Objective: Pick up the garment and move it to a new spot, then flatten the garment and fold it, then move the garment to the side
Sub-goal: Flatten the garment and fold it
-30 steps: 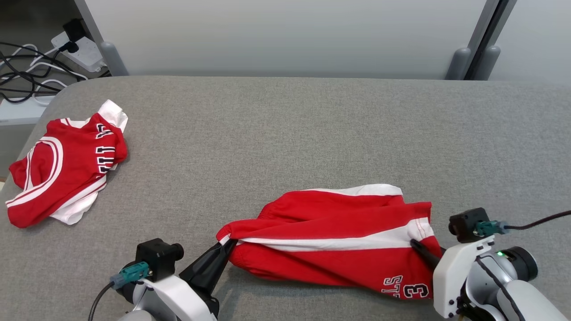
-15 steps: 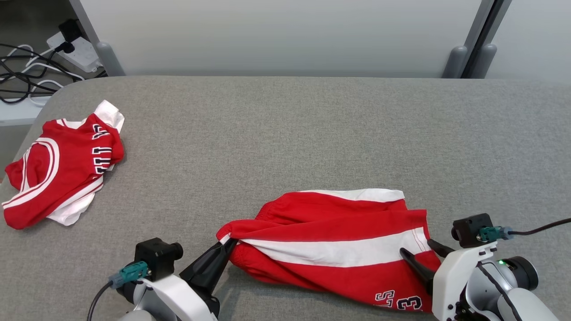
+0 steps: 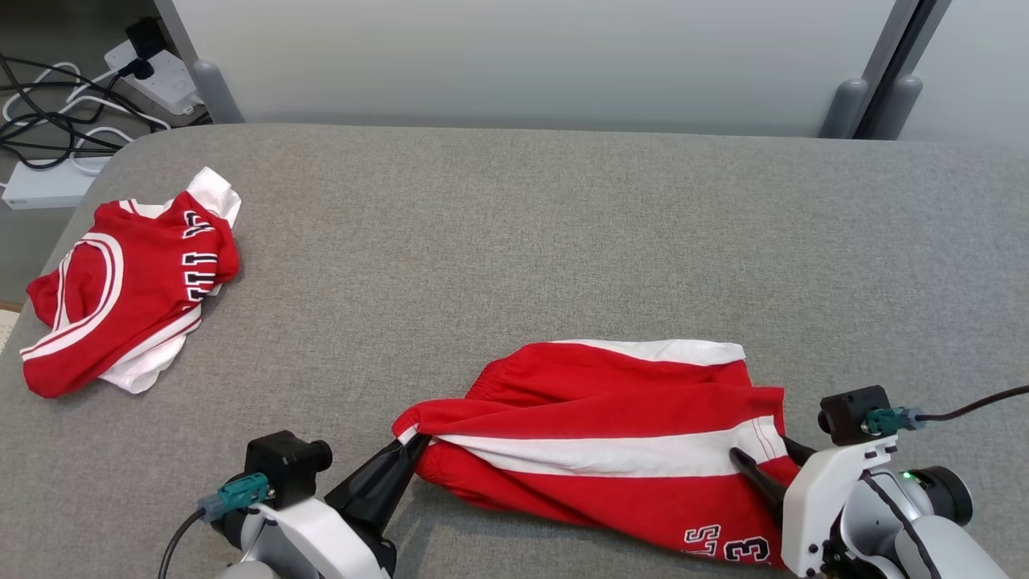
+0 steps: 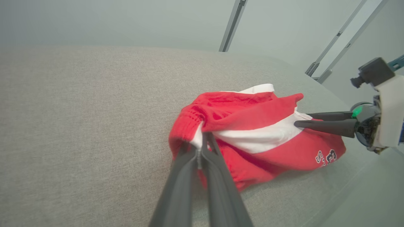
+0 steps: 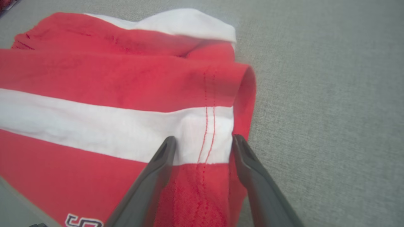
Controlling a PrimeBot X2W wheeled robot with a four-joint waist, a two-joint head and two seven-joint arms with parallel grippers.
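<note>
Left pincer: clenched on the waistband corner of the red shorts. It pins that end low over the grey tabletop so the cloth has a fixed anchor to be drawn against.

Right pincer: released, jaws spread wide at the opposite end of the garment. One finger rests on the white stripe, and the other lies along the stitched hem at the cloth's outer edge. Nothing is gripped there, though the placement looks suited to closing on the hem.

The shorts lie near the front edge of the tabletop, between the two pincers. They are stretched roughly lengthwise but are bunched and folded over on themselves, with the printed lettering toward the near right. The flattening step therefore appears to be under way, not finished. A firm hold on the hem would let the two arms pull apart and spread the fabric; grasped too shallowly, the hem may slip free.

A red jersey lies crumpled at the far left, well apart from the work.
</note>
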